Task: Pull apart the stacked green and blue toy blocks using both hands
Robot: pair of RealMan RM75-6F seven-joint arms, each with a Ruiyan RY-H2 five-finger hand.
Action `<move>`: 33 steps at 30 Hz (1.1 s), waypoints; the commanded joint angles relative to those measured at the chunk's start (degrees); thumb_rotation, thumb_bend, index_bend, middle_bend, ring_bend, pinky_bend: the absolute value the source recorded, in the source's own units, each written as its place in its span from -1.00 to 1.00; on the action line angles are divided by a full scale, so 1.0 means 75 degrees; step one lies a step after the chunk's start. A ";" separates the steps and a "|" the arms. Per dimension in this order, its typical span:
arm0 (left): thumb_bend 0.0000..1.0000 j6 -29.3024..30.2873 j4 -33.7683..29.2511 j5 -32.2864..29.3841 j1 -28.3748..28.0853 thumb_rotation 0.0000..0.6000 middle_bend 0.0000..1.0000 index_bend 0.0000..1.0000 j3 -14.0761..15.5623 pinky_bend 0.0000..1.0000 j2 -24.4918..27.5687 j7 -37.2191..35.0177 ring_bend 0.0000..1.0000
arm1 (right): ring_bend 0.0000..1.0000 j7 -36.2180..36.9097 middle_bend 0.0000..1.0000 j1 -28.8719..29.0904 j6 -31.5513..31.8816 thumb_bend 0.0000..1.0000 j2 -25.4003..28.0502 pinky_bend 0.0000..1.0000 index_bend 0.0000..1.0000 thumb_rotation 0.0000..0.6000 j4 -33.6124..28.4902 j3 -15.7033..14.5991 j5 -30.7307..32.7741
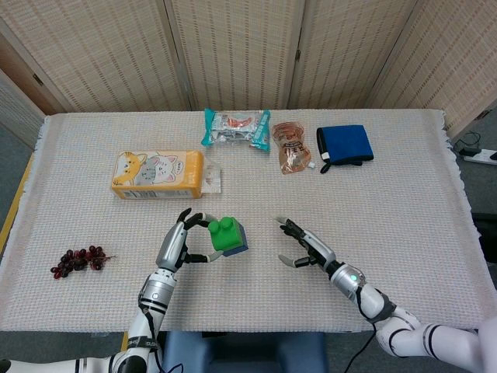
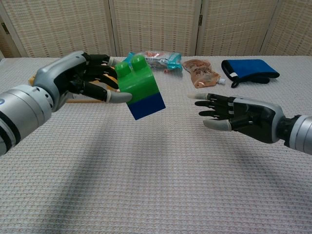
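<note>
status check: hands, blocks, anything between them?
Left hand holds the stacked blocks off the table, tilted, green over blue. Right hand open, apart from them. Nothing between.

- You have one green block, stacked on one blue block, so two toy blocks in all.
- You have two hands in view: one left hand and one right hand.
- You can count one yellow box with cats printed on it.
- There is one teal snack packet.
- There is one orange-brown pouch.
- There is one blue cloth case.
- You have one bunch of dark grapes.
- One cloth-covered surface carries them.
</note>
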 commanded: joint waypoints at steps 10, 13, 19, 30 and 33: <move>-0.23 0.0052 0.0102 0.0030 -0.0037 1.00 0.79 0.29 0.0033 -0.99 0.0050 -0.0149 -0.26 | -0.99 0.0062 -1.00 0.0450 0.0055 -0.17 -0.0316 -1.00 -1.00 1.00 -0.0490 0.0216 0.0151; -0.23 0.0025 0.0151 -0.0037 -0.0075 1.00 0.79 0.29 0.0002 -0.99 0.0036 -0.0167 -0.26 | -0.99 0.0040 -1.00 0.0495 0.0126 -0.17 -0.0436 -1.00 -1.00 1.00 -0.0548 0.0156 0.0107; -0.23 0.0030 0.0120 -0.0105 -0.0105 1.00 0.79 0.29 -0.0016 -0.99 0.0071 -0.0175 -0.26 | -0.99 -0.0040 -1.00 0.0569 0.0248 -0.17 -0.0614 -1.00 -1.00 1.00 -0.0489 0.0109 0.0114; -0.23 0.0016 -0.0110 -0.0041 -0.0041 1.00 0.79 0.29 0.0116 -0.99 0.0263 -0.0335 -0.26 | -0.97 -0.0367 -1.00 0.0780 0.0280 -0.17 -0.0534 -1.00 -1.00 1.00 -0.0654 0.0193 0.0215; -0.23 -0.0008 -0.0237 0.0009 -0.0010 1.00 0.79 0.29 0.0193 -0.99 0.0327 -0.0404 -0.26 | -0.96 -0.0508 -1.00 0.0846 0.0215 -0.17 -0.0516 -1.00 -1.00 1.00 -0.0721 0.0240 0.0313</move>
